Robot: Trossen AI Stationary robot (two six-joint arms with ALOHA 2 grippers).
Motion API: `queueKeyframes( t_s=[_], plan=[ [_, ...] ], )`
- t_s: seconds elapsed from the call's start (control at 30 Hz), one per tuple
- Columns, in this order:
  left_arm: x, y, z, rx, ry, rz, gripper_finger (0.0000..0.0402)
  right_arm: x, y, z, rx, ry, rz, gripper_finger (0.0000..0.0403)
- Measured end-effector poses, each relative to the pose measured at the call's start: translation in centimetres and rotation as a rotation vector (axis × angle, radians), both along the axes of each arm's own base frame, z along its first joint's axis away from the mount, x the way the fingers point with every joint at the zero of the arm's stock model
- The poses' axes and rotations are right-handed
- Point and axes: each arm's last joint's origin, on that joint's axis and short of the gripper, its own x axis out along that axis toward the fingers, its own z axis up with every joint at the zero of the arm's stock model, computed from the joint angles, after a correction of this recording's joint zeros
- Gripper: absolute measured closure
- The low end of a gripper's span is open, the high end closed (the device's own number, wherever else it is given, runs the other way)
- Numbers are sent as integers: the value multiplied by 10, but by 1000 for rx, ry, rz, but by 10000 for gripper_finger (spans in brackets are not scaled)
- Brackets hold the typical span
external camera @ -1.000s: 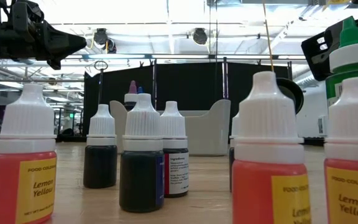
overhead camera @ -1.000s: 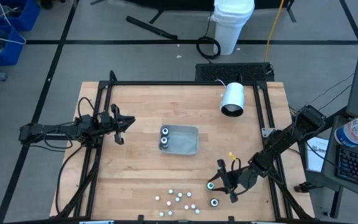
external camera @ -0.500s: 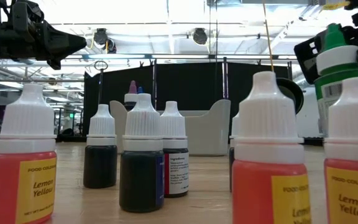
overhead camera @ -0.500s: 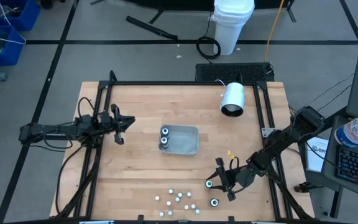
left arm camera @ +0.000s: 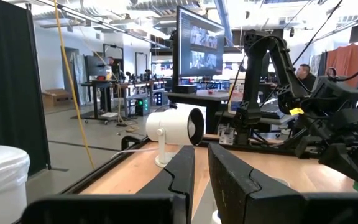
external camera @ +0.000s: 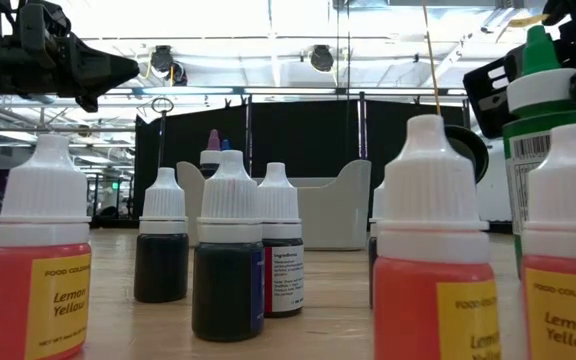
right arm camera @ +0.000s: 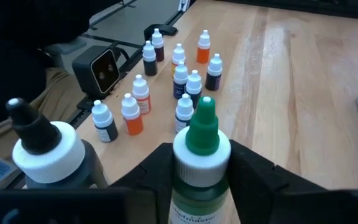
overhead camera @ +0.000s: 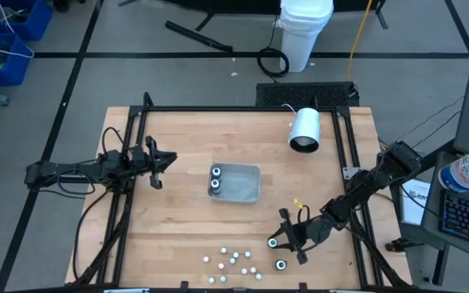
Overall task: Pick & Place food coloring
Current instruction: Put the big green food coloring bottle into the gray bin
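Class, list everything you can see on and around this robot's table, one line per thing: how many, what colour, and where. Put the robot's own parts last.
Green-tipped bottle: one, green tip, white collar, between the right gripper's fingers, near the table's front right.
Black-tipped bottle: one, black tip, white collar, beside the green-tipped one.
Small bottles: a cluster, white caps, orange or dark bodies, at the table's front edge.
Grey tray: one, table centre, two dark bottles inside.
White cylinder: one, back right of the table.
White bucket: one, on the floor behind the table.
Left gripper: dark, waiting over the table's left side.
Right gripper: dark, closing on the green-tipped bottle.
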Motion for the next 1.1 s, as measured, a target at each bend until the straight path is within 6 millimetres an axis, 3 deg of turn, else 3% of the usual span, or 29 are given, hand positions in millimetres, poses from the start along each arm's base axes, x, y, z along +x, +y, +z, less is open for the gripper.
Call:
queueKeyframes(
  t_s=[0.33, 0.47, 0.83, 1.1],
  plan=[
    [0, 0, -1, 0, 6, 0, 350, 0, 0, 1, 6, -14, -4, 292],
    [0, 0, -1, 0, 6, 0, 350, 4, -2, 7, -24, -93, -49, 293],
    [1, 0, -3, -2, 35, 1, 350, 16, -31, 38, -40, -219, -148, 295],
    [1, 0, -4, -2, 42, 1, 350, 49, -47, 71, -92, -99, -251, 295]
  ],
)
